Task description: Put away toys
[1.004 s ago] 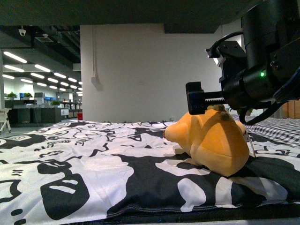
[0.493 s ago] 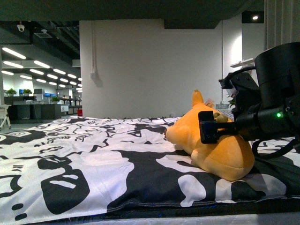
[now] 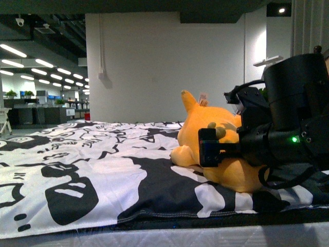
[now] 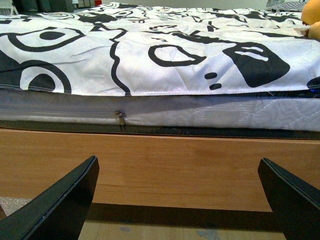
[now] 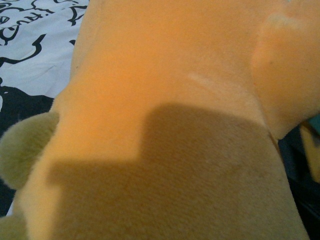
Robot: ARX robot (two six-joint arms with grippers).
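Over the last sec the right gripper (image 3: pixel 209 146) has dropped from above the plush toy (image 3: pixel 205 118) to mid-body level. The toy has gone from lying low to sitting more upright, w/ one pointed ear now sticking up at the top. It's on the bed, right side of the black-and-white sheet (image 3: pixel 77 159), underside touching the fabric, so not lifted yet. One black finger of the right gripper sits against the toy's near side. The other is hidden, so can't tell whether it's clamped on or just pressed in. Right wrist view is mostly orange plush (image 5: pixel 165 100) w/ a hard shadow across it, so that cam is v. close, prob. touching. Left gripper (image 4: pixel 177 160) is spread wide, holding nothing, low in front of the wooden bed frame (image 4: pixel 160 170) & well apart from the toy. Only a sliver of orange shows at the far corner of its view. Judgement: approach looks done & the grasp is the step in hand. The toy tipping up suggests real contact, but stowing hasn't begun & nowhere to put it is in view.
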